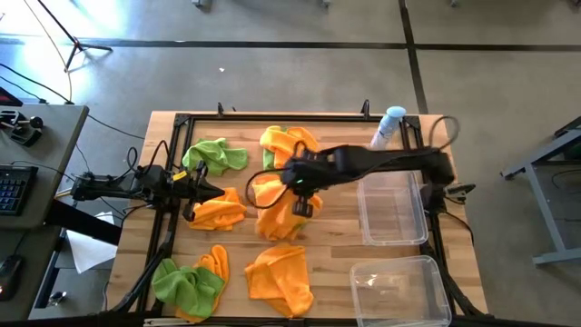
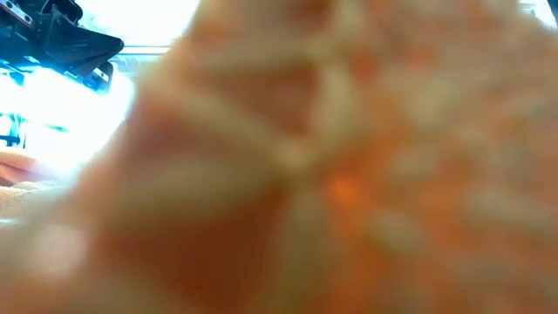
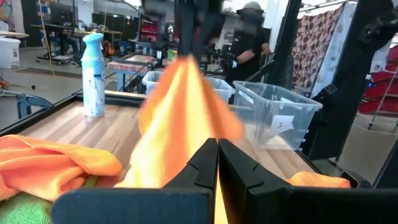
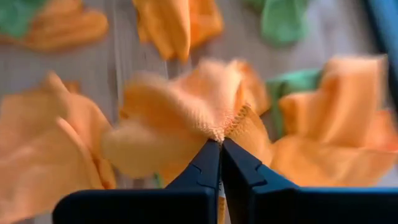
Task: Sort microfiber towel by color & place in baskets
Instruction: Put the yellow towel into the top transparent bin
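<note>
My right gripper hangs over the table's middle, shut on an orange microfiber towel that is drawn up into a cone below it. More orange towels and green ones lie crumpled on the table. Two clear baskets stand at the right. My left gripper stays shut and level at the left edge, holding nothing. In the low view an orange cloth fills the picture. My right gripper pinches a bunched fold with a stitched hem of the orange towel between its two fingertips, slanting down from above. The cloth spreads out and hangs below the fingers. My left fingers hide its lower end, so I cannot tell whether it rests on the table.
A white-and-blue spray bottle stands at the far right corner, behind the baskets. A dark frame runs around the table's edges. A person stands in the room beyond the table.
</note>
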Available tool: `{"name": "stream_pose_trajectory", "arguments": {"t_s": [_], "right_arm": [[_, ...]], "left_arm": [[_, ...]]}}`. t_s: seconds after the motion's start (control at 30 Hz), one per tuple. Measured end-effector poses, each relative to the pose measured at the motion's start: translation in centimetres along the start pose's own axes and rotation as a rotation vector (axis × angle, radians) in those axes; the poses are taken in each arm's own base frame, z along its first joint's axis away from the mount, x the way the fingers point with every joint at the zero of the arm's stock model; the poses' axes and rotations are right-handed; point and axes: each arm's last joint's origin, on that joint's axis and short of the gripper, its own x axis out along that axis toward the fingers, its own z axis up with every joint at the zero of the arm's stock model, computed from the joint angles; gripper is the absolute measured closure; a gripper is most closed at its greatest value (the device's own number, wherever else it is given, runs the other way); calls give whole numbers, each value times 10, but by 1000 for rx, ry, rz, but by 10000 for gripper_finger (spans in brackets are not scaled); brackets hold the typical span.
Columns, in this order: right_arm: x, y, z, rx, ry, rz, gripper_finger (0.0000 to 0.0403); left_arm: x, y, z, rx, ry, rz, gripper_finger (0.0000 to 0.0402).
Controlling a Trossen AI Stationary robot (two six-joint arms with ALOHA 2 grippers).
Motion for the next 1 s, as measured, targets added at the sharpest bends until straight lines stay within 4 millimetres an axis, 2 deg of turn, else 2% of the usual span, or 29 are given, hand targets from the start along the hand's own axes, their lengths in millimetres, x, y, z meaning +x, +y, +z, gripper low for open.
{"name": "stream_pose_trajectory", "arguments": {"t_s": [0.13,0.27,0.53,0.77,0.87,1.0], "right_arm": [[-55,-3,-5,4,-121,-29,402],[-109,-4,-19,19,-225,-61,402],[-201,-11,-70,98,-352,-146,402],[-253,-20,-122,171,-402,-146,403],[-268,-28,-145,205,-398,-137,403],[-282,-37,-165,232,-432,-25,403]], "left_arm": [[0,0,0,0,0,0,401],[0,0,0,0,0,0,401],[0,0,0,0,0,0,401],[0,0,0,0,-1,0,401],[0,0,0,0,-1,0,401],[0,0,0,0,-1,0,401]]}}
